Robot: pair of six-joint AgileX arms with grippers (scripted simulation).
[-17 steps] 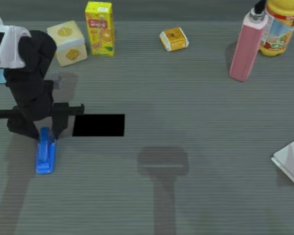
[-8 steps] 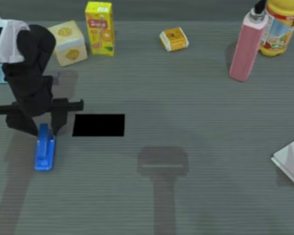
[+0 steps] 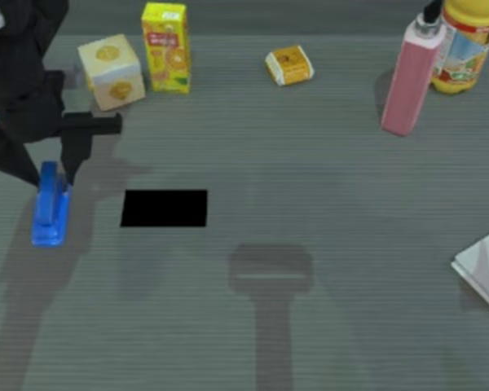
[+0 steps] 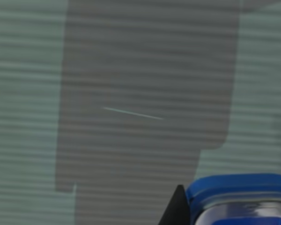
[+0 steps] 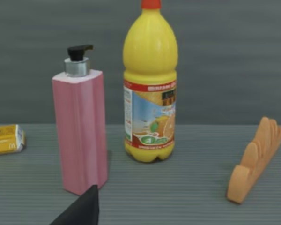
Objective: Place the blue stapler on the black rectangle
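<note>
While left gripper jaws clamp the blue stapler, it hangs left of the black rectangle; right jaws' state unclear.

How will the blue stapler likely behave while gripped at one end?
The stapler looks rigid, so it probably won't sag. The left pincer grips one end, so the long body may swing. Its smooth shell could slip.

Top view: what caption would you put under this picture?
Left gripper lifts the blue stapler left of the black rectangle, with juice cartons and bottles behind.
</note>
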